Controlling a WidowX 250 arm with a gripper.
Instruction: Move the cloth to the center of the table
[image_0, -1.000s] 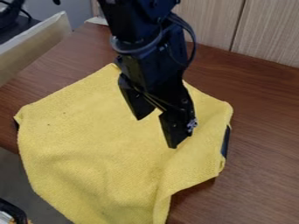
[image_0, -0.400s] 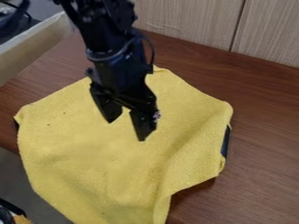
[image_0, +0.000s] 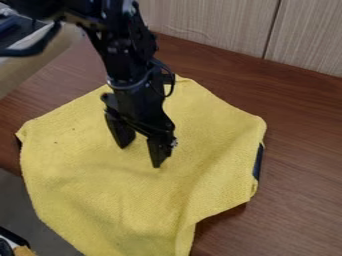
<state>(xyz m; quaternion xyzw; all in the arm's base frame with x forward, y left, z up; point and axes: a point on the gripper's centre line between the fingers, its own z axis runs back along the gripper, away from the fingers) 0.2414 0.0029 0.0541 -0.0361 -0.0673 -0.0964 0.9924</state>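
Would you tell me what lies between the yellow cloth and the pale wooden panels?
Brown tabletop separates the cloth from the panels in the camera view.

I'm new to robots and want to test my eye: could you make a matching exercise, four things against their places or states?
1. Black two-finger gripper
2. Yellow fabric cloth
3. Brown wooden table
4. Pale wood-grain panel

A. Rising behind the table
B. Spread out, partly past the table's edge
C. Over the cloth, fingers apart
D. Beneath the cloth

Pairs: 1-C, 2-B, 3-D, 4-A
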